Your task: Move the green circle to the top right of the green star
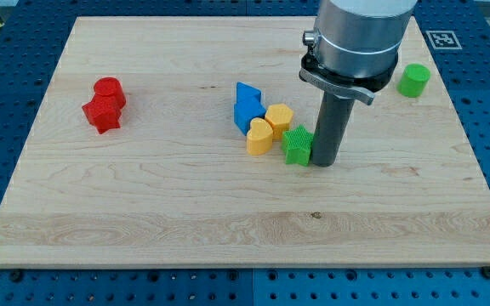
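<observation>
The green circle (413,80) is a short green cylinder near the board's upper right. The green star (298,144) sits near the board's middle. My tip (324,162) rests on the board right against the green star's right side, far to the lower left of the green circle. The rod rises from there to the grey arm body at the view's top.
A yellow heart (259,136) and a yellow hexagon (279,119) lie just left of the green star. Two blue blocks (247,105) sit above them. A red cylinder (108,90) and a red star (102,115) lie at the left on the wooden board (143,212).
</observation>
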